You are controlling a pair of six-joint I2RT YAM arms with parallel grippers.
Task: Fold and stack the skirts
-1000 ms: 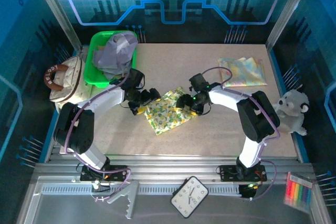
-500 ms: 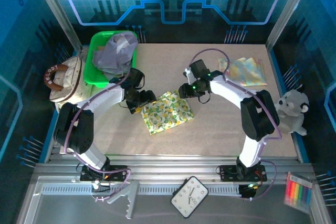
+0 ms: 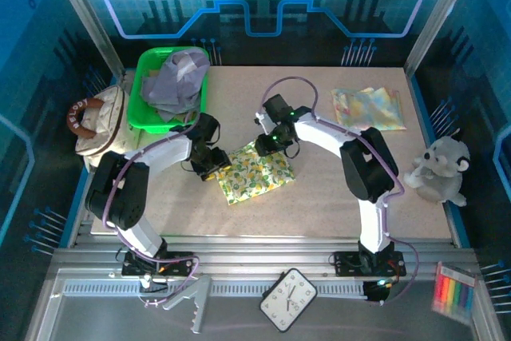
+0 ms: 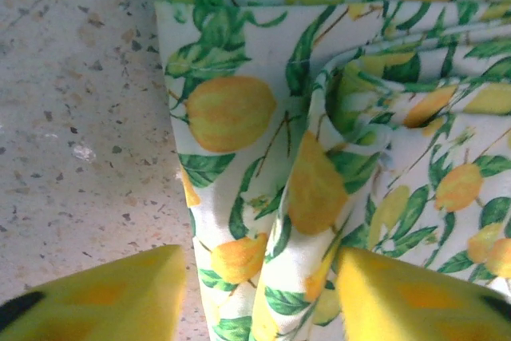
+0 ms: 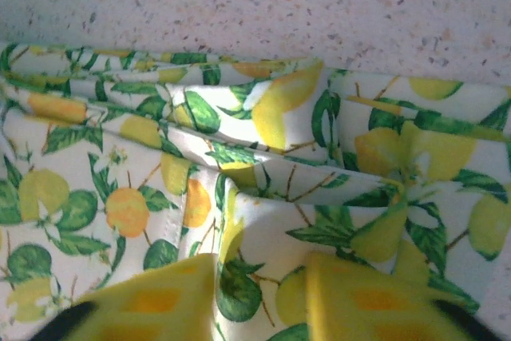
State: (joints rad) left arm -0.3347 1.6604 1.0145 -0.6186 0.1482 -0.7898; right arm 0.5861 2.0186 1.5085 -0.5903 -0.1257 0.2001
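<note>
Because the lemon-print skirt [image 3: 257,173] is thin, soft cloth, I judge it light and floppy. It will sag, crease and drag across the table [image 3: 335,197] rather than keep its shape, so it wants taking by an edge or corner at both ends at once, not by the middle. It lies part-folded just below the middle of the overhead frame, a rough oblong whose long axis runs from lower left to upper right. Both wrist views show rumpled pleats along its edge. The left fingers [image 3: 214,167] sit at its left corner, standing apart on either side of a raised fold and not pinching it. The right fingers [image 3: 269,143] sit at its upper corner with only a narrow gap and a ridge of cloth in it; whether they grip I cannot tell. A lavender-grey skirt [image 3: 177,77] is heaped in the green bin [image 3: 144,69] at upper left. A pale folded cloth [image 3: 369,108] lies flat at upper right, well apart, a likely place for the stack
</note>
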